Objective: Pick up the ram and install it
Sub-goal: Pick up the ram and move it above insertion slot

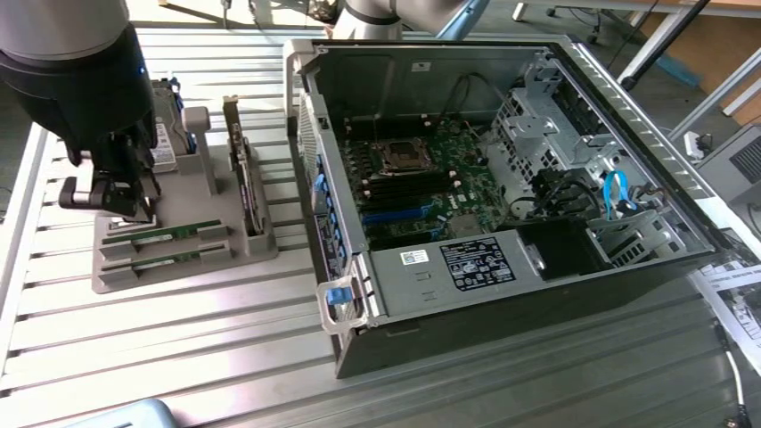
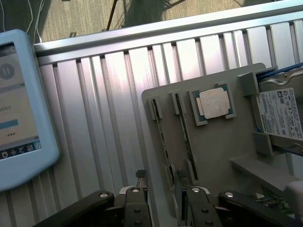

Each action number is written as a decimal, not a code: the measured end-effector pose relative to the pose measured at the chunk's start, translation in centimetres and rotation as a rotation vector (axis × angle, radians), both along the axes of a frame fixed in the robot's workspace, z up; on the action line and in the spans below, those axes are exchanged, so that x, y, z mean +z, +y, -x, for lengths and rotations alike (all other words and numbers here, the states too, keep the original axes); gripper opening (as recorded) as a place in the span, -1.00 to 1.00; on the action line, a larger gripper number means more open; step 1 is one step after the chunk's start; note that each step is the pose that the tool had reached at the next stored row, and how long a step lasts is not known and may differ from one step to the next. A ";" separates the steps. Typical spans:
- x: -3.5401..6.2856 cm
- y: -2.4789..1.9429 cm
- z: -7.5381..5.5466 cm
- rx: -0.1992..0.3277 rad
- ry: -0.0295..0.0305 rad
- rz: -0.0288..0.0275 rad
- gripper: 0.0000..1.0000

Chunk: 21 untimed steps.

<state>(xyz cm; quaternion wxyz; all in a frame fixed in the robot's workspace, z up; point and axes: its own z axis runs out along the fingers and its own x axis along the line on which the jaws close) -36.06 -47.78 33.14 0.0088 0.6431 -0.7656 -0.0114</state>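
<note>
Showing the arm's hand (image 1: 117, 201) at 9 o'clock in the exterior view, hovering over the 9 o'clock end of a grey holder (image 1: 178, 205) that sits on the ribbed metal surface (image 1: 178, 357). Its jaws stand wide apart and have hold of nothing; the wrist view shows both fingers (image 2: 137, 205) spread above the holder's edge. The ram (image 1: 160, 234), a narrow green stick, stands on its long edge in a slot of the holder just below the hand, and a second ram stick (image 1: 160, 260) lies parallel to it on its 6 o'clock side. The holder also carries a square silver CPU (image 2: 213, 104), a hard drive (image 1: 173, 134) at its 12 o'clock end and an upright expansion card (image 1: 244, 174) along its 3 o'clock edge. An open computer case (image 1: 618, 259) lies at 3 o'clock of the holder, its motherboard (image 1: 416, 178) exposed. A light-blue tablet (image 2: 19, 104) rests on the surface near the holder
</note>
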 end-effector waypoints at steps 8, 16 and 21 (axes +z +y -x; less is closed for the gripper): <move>-0.46 0.00 0.0 0.002 0.0000 0.0000 -0.28; -0.92 0.00 0.0 0.003 0.0000 0.0000 -0.28; -1.22 0.00 0.0 0.004 0.0000 0.0000 -0.28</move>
